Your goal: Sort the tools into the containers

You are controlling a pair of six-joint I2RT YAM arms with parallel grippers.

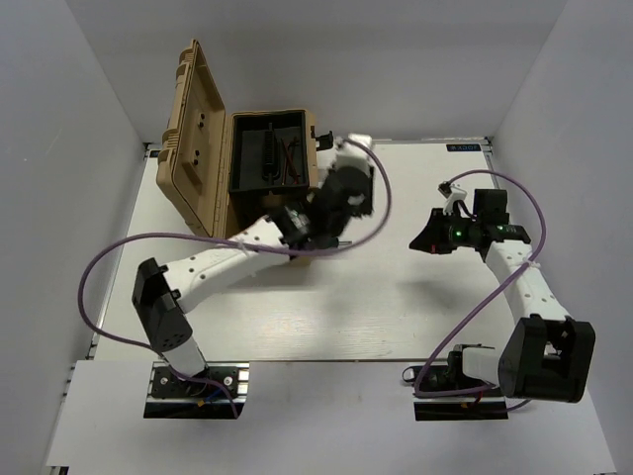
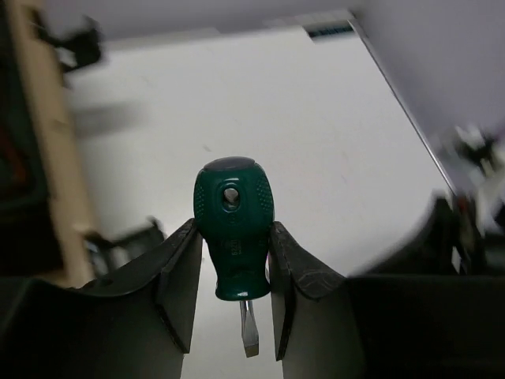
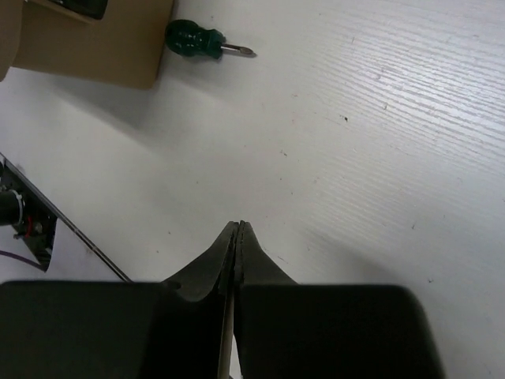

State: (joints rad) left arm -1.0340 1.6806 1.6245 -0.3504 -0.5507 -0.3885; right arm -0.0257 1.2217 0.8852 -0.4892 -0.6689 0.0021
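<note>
The left gripper (image 2: 233,241) pinches a stubby green-handled screwdriver (image 2: 233,207) by the lower part of its handle, one finger on each side. In the left wrist view its long axis stands vertical: the round end of the handle is toward the top of the frame, and the flat blade points down to the bottom edge, between the two fingers. It is held above the white table (image 1: 396,297), not touching it. In the top view this gripper is in the upper middle of the frame, just to the right of the open tan toolbox (image 1: 203,148), whose lid stands up at the upper left and whose black inner tray (image 1: 259,158) is exposed. The right gripper (image 3: 237,233) has its fingers pressed together with nothing between them, and it hangs over bare table at the right of the top view. In the right wrist view a second green screwdriver (image 3: 196,39) lies flat on the table at the upper left, just beside the tan wall of the toolbox. Its long axis is almost horizontal, and the blade points right and a little down.
</note>
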